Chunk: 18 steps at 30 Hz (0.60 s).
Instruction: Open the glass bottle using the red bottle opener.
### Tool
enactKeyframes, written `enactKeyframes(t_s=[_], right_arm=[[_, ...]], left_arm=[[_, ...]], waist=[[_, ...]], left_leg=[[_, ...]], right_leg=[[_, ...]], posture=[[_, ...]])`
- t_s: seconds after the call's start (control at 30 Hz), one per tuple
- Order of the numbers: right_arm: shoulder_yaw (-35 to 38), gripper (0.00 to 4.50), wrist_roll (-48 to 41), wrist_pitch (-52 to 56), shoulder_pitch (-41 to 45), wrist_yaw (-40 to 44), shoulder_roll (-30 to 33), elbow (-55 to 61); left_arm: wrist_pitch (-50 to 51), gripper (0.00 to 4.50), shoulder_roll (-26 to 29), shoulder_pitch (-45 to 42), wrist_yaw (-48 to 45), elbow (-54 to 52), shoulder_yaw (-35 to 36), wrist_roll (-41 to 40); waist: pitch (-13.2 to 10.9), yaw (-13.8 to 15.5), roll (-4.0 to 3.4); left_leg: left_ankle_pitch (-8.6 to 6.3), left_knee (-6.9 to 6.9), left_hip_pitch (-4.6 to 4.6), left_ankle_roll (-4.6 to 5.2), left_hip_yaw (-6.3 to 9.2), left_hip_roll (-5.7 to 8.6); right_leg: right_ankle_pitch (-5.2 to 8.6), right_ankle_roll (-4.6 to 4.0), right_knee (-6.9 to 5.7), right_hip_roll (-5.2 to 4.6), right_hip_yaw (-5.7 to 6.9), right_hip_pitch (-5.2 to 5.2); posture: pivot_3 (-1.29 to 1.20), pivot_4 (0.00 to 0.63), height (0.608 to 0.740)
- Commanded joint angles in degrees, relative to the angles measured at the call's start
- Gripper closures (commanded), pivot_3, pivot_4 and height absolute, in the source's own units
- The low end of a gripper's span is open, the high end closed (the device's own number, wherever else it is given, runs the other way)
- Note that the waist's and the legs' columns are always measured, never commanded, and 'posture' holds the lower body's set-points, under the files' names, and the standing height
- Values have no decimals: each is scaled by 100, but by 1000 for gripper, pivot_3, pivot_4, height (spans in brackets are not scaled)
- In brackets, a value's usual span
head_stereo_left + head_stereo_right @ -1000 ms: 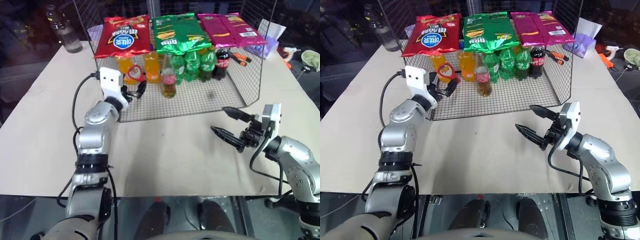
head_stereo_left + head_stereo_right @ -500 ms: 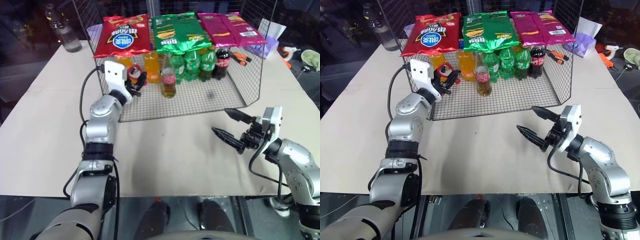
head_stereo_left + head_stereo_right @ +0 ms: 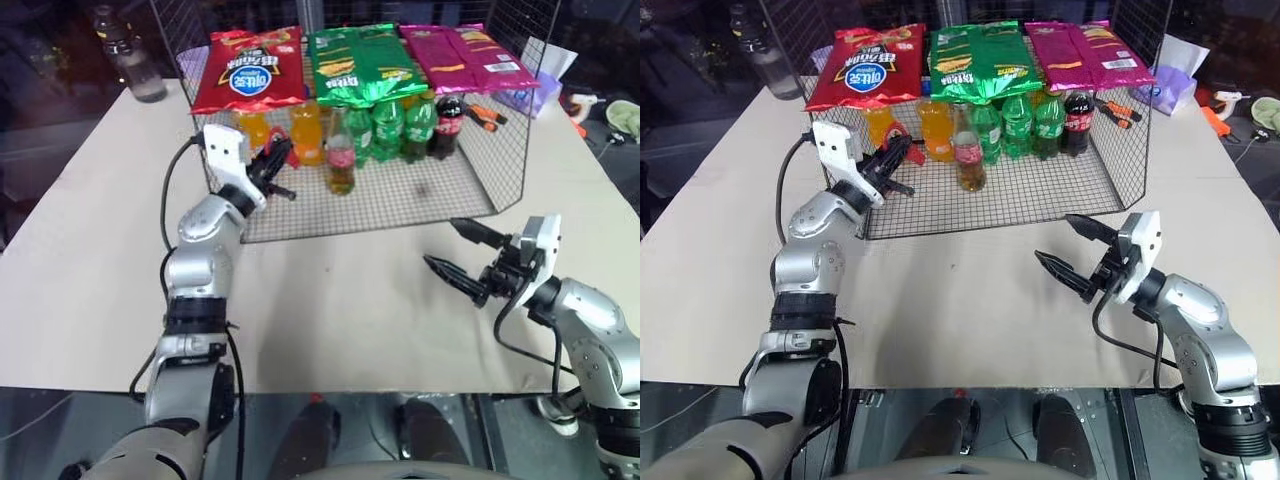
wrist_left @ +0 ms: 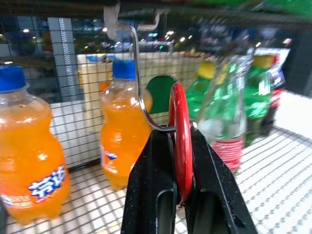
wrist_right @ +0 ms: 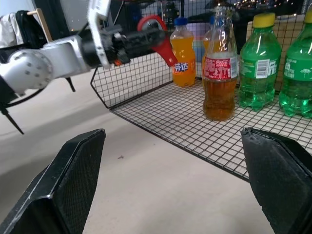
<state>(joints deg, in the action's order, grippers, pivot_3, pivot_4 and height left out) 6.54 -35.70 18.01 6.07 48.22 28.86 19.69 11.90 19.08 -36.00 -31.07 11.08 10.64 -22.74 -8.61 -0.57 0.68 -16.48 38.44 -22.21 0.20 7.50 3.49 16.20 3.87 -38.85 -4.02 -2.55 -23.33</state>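
While the left gripper (image 4: 179, 195) pinches the opener (image 4: 179, 141) on its hook, the bottle (image 3: 969, 150) stands on the wire rack (image 3: 1040, 195) at its three o'clock; the right gripper (image 3: 1068, 250) gapes wide, holding nothing.

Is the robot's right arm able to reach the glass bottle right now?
Probably yes. The right gripper is open and aimed at the glass bottle, which stands at the front of the wire rack with nothing between.
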Motion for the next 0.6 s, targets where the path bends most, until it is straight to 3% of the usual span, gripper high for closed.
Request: enactKeyframes(t_s=[0.03, 0.37, 0.6], right_arm=[[-3, 0, 19, -120, 41, 18, -28, 87], [-102, 0, 89, -73, 171, -60, -100, 103], [-460, 0, -242, 894, 609, -571, -303, 354]], left_arm=[[351, 4373, -13, 83, -233, -802, -37, -448], [1197, 4373, -59, 154, -336, -1219, 87, -1183], [2188, 4373, 6, 846, -1331, -1951, -514, -2031]], waist=[[0, 8, 0], [0, -36, 0], [0, -40, 0]], left_leg=[[0, 2, -1, 0, 1, 1], [0, 2, 8, -1, -3, -2], [0, 1, 7, 0, -5, -2]], right_leg=[[0, 0, 0, -1, 1, 0], [0, 0, -9, 6, -3, 1], [0, 0, -6, 3, -7, 1]], posture=[[0, 150, 740], [0, 150, 740], [0, 150, 740]])
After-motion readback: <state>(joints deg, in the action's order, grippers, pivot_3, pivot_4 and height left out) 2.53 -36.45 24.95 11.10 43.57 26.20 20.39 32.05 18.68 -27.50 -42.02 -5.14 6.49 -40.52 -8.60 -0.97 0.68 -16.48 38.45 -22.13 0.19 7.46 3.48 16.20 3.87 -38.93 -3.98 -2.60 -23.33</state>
